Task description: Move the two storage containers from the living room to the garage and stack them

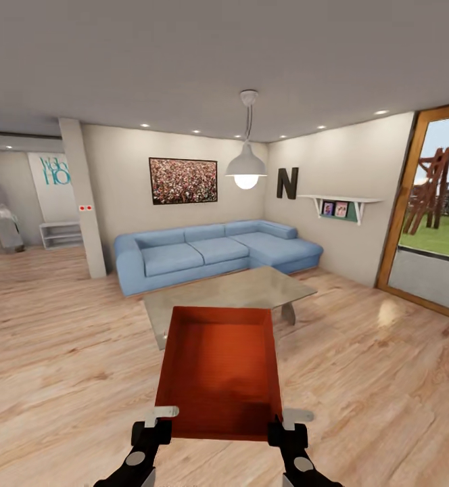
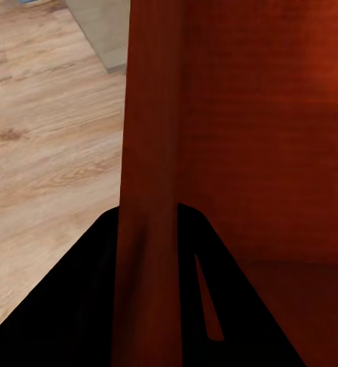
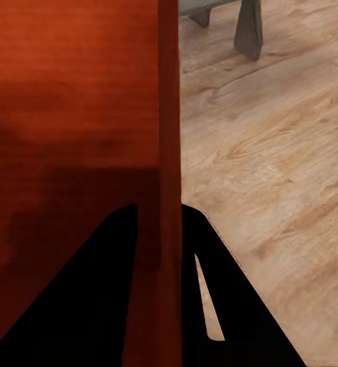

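I am in the living room, on its light wood-plank floor (image 1: 69,358). One orange-red storage container (image 1: 219,368) hangs in front of me, open side up and empty. My left gripper (image 1: 158,423) is shut on its left wall near the near corner, and my right gripper (image 1: 283,426) is shut on its right wall. In the left wrist view the left gripper (image 2: 147,222) straddles the container wall (image 2: 150,138). The right wrist view shows the right gripper (image 3: 160,214) pinching the wall (image 3: 167,115) the same way. The garage is out of view.
A glass coffee table (image 1: 251,287) stands just beyond the container, with a blue corner sofa (image 1: 204,253) behind it. A white pillar (image 1: 86,203) rises at the left, and a pendant lamp (image 1: 246,166) hangs above. A wood-framed glass door (image 1: 434,223) is at the right.
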`<state>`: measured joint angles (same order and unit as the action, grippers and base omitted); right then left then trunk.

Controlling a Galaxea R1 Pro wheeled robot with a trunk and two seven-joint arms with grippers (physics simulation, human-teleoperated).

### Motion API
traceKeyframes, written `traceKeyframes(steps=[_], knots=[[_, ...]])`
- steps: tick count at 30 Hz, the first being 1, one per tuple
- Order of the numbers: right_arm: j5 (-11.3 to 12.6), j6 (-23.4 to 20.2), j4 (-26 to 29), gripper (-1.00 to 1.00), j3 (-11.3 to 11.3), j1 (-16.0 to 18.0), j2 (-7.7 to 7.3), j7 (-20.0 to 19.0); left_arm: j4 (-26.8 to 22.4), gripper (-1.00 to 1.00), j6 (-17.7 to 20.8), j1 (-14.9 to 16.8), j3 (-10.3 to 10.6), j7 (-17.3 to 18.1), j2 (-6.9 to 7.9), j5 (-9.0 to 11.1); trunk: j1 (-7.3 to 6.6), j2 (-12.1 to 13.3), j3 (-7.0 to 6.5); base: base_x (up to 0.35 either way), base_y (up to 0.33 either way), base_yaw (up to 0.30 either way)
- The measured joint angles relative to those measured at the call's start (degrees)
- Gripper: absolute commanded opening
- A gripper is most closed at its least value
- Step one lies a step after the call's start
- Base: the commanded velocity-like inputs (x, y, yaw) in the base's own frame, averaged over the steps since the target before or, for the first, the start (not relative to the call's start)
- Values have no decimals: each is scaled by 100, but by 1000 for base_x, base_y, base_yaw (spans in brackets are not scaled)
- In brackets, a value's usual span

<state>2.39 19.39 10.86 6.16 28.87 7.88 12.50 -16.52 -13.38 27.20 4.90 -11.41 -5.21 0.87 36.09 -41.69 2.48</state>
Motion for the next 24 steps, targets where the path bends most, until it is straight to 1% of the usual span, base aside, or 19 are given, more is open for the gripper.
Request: traceKeyframes(steps=[18, 24], knots=[[-4, -9, -33, -100, -7, 1, 5, 2, 39, -100, 0, 0, -5, 6, 1, 1, 0, 0, 0, 0, 0, 300], [9, 234, -36, -100, 58, 4, 1, 33, 48, -100, -255, 1, 16, 0, 3, 13, 0, 0, 0, 0, 0, 300]])
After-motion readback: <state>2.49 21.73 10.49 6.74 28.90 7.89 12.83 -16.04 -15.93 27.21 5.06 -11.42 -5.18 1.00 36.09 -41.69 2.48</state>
